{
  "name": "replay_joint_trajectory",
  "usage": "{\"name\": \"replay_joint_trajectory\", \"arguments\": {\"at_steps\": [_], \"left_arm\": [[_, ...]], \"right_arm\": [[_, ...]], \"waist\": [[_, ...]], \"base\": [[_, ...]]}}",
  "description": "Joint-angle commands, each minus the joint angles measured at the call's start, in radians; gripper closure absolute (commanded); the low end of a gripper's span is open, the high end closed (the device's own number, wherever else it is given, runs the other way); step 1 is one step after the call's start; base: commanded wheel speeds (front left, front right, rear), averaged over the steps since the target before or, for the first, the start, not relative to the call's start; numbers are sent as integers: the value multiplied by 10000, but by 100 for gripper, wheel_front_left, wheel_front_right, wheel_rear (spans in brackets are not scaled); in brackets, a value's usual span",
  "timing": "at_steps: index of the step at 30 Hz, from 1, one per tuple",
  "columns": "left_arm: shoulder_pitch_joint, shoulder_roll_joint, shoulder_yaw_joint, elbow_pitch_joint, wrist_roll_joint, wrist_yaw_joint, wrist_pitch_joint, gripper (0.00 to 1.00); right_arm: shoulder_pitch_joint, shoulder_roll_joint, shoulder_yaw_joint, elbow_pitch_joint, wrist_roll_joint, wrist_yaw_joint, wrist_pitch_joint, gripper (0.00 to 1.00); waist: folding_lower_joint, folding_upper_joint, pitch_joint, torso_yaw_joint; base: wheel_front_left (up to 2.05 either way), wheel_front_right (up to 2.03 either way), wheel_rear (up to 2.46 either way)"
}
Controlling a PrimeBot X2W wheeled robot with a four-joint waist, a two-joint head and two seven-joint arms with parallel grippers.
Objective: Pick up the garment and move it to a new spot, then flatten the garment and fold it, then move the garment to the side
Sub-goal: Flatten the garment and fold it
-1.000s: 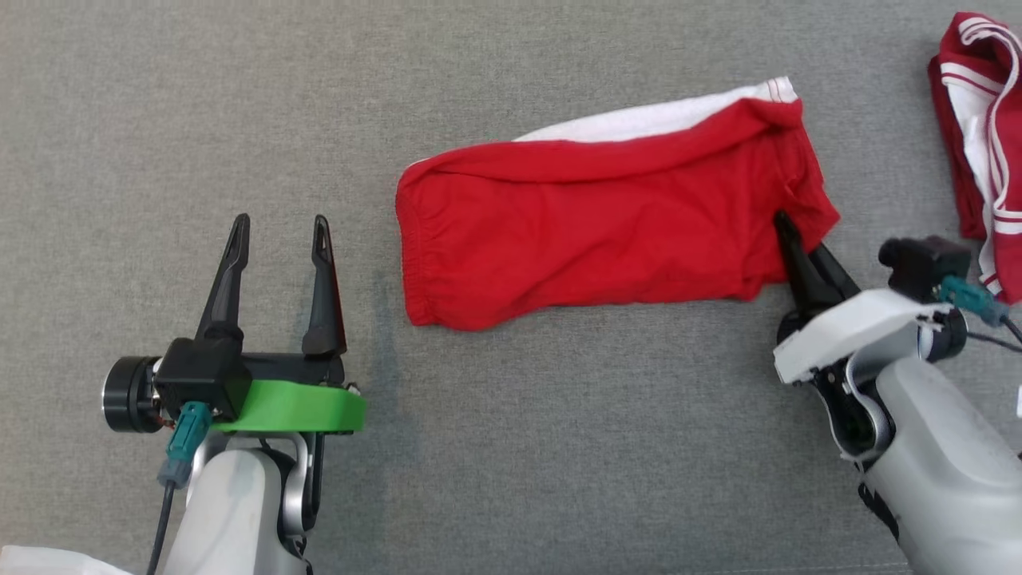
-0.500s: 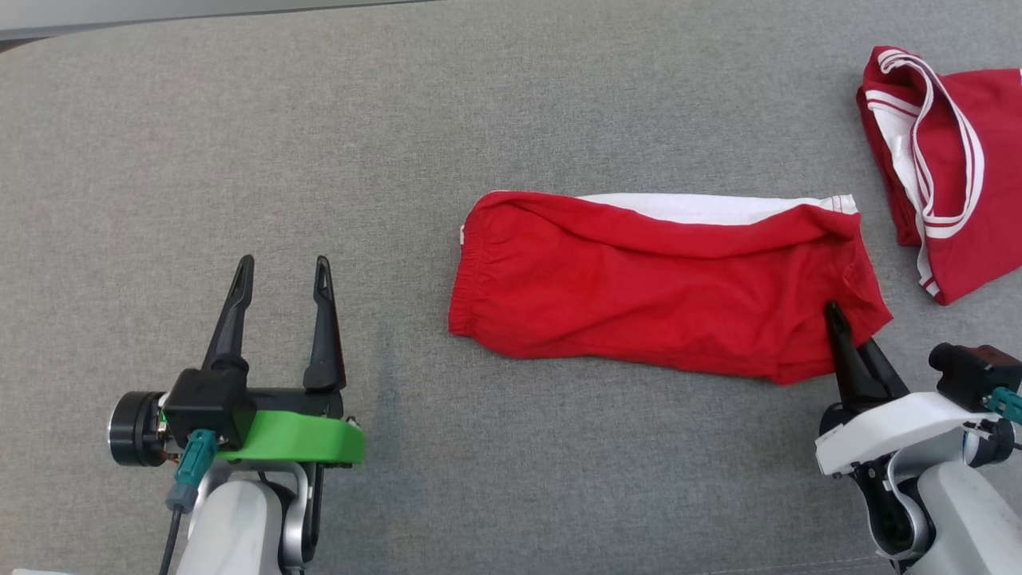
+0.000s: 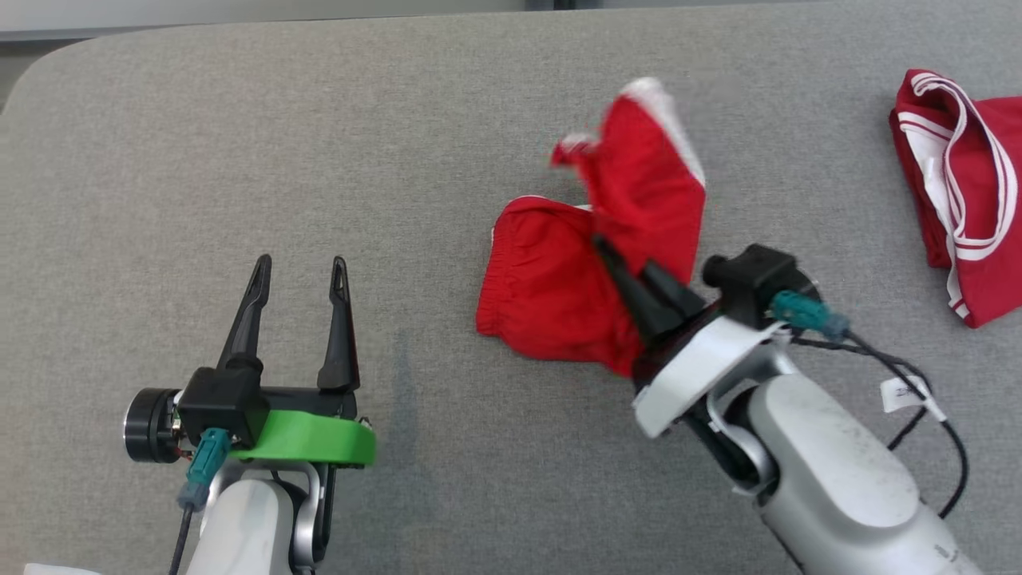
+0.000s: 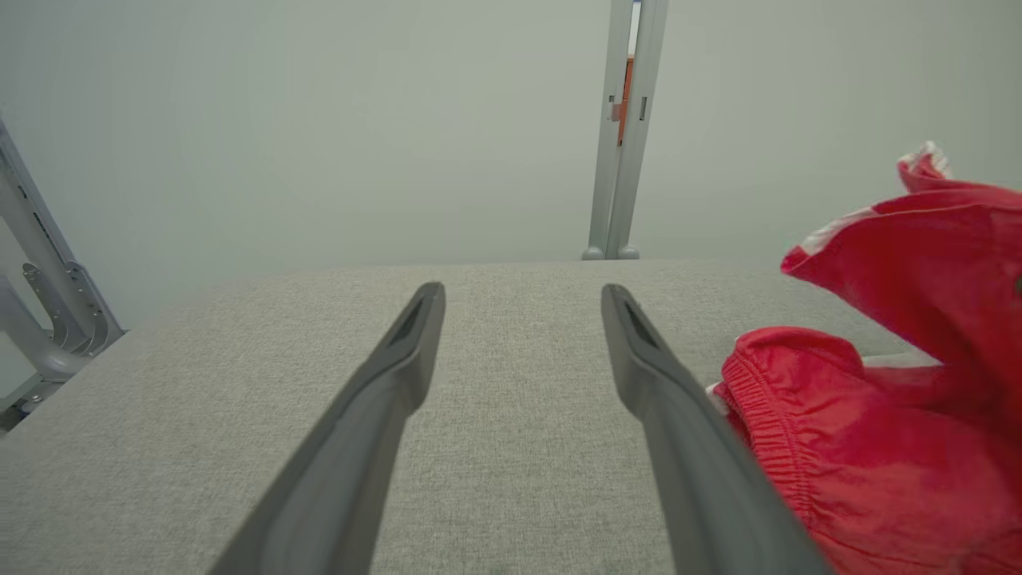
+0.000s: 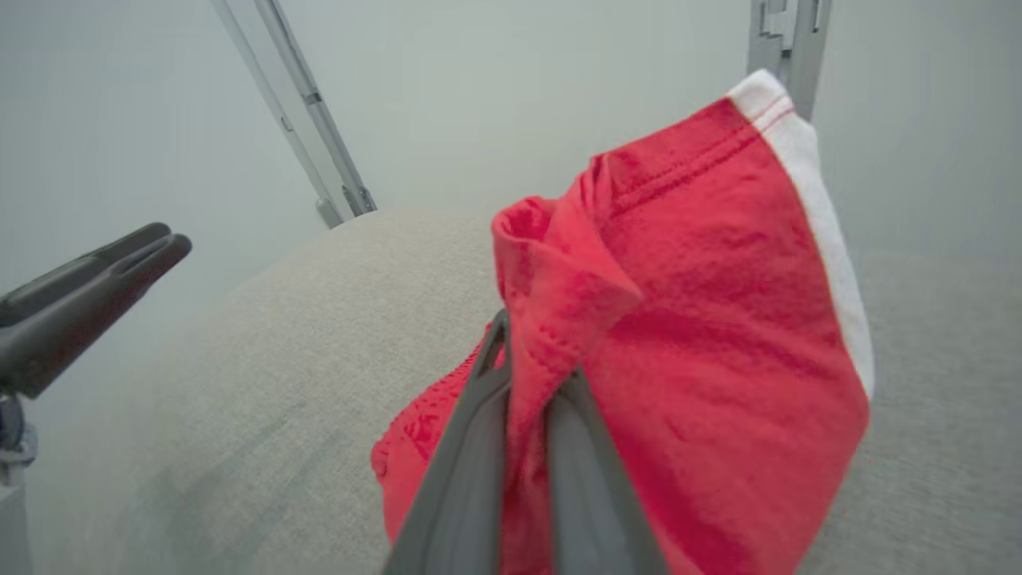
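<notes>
The garment (image 3: 559, 287) is a pair of red shorts with a white side stripe on the grey cloth surface (image 3: 447, 144). My right gripper (image 3: 619, 259) is shut on its right leg end and holds that end lifted and swung over toward the waistband, so cloth hangs up above the rest. In the right wrist view the red cloth (image 5: 703, 319) is pinched between my closed fingers (image 5: 471, 447). My left gripper (image 3: 299, 267) stands open and empty, well to the left of the shorts; its wrist view has the elastic waistband (image 4: 766, 415) just right of its right finger (image 4: 679, 431).
A second red garment with white trim (image 3: 958, 192) lies folded at the far right. The grey surface's rounded far-left corner (image 3: 48, 72) shows at the top left. A metal frame post (image 4: 627, 128) stands beyond the far edge. A black cable (image 3: 918, 383) trails from my right wrist.
My right gripper has carried the shorts' right end up and leftward over the rest of the garment, which is now doubled instead of flat. The camera has shifted too. The left gripper stays open.
</notes>
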Motion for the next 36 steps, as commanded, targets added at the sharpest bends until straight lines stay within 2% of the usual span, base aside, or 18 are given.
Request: {"name": "replay_joint_trajectory", "arguments": {"at_steps": [1, 6, 9, 11, 16, 20, 24, 31, 36], "left_arm": [[-128, -11, -10, 0, -31, -6, 2, 0], [-158, -47, -37, 15, -87, 22, 2, 0], [-173, -60, -44, 16, -90, 45, 2, 0], [-182, -67, -15, 14, -91, 64, 4, 0], [-100, -74, 109, -18, -7, 125, 4, 0], [44, -1, 220, 4, 133, 158, 4, 0], [261, 83, 350, -21, 200, 209, 4, 0], [598, 293, 553, -107, 263, 319, 4, 0], [736, 413, 561, -65, 287, 346, 4, 0]], "right_arm": [[-136, 118, 336, 187, 157, -4, 56, 100], [-398, 572, 1650, 1384, 507, -4, 149, 100], [-469, 674, 2097, 1895, 716, -4, 34, 100], [-551, 675, 2220, 2059, 766, -4, -259, 0], [-682, 320, 2641, 1590, 653, -5, -1267, 0], [-415, -2, 2094, 740, 553, -5, -1603, 0], [240, -324, 530, -73, 265, -5, -1674, 0], [2029, -566, -2788, -1032, -492, -5, -1678, 0], [3132, -474, -4200, -1532, -937, -4, -1475, 0]], "waist": [[0, 0, 30, 227], [0, 0, 127, 483], [0, 0, 177, 539], [0, 0, 203, 529], [0, 0, 160, 337], [0, 0, 9, 116], [0, 0, -229, -134], [0, 0, -510, -534], [0, 0, -600, -686]], "base": [[0, 0, 0], [0, 0, 0], [0, 0, 0], [0, 0, 0], [0, 0, 0], [0, 0, 0], [0, 0, 0], [0, 0, 0], [0, 0, 0]]}}
